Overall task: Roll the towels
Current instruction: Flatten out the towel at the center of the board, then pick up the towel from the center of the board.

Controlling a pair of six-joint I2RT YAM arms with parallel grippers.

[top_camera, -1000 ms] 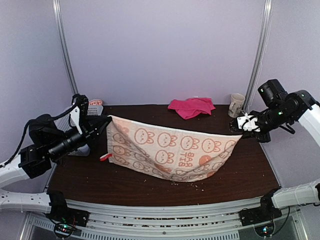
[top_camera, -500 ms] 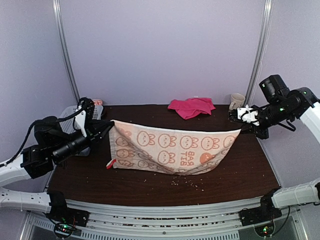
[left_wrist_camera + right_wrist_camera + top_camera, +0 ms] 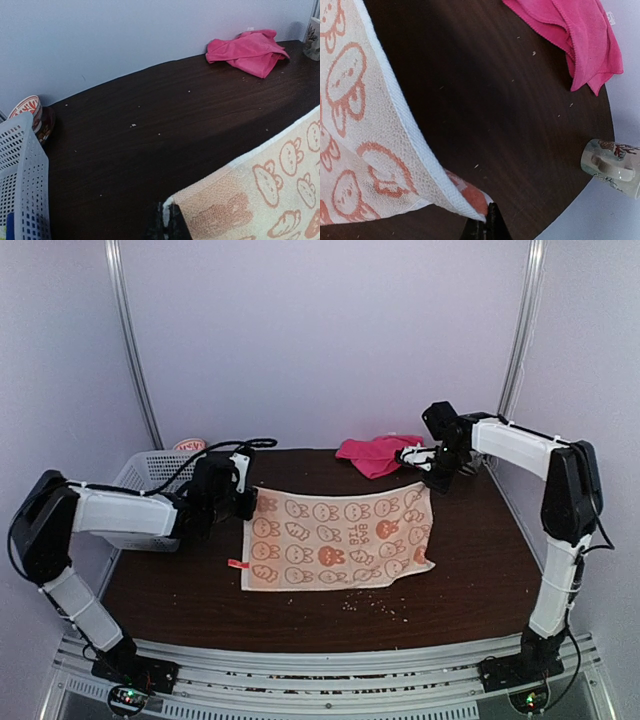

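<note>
Slung in mid-air a second ago, the orange towel [image 3: 335, 540] now is being lowered mid-frame over the counter [image 3: 480, 580], left claw [image 3: 245, 502] and right claw [image 3: 432, 481] clamped on its upper corners; it has yet to be laid down before rolling can begin.

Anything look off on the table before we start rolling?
Pale crumbs are scattered on the table just in front of the orange towel, and the pink towel lies crumpled at the back, not flat.
</note>
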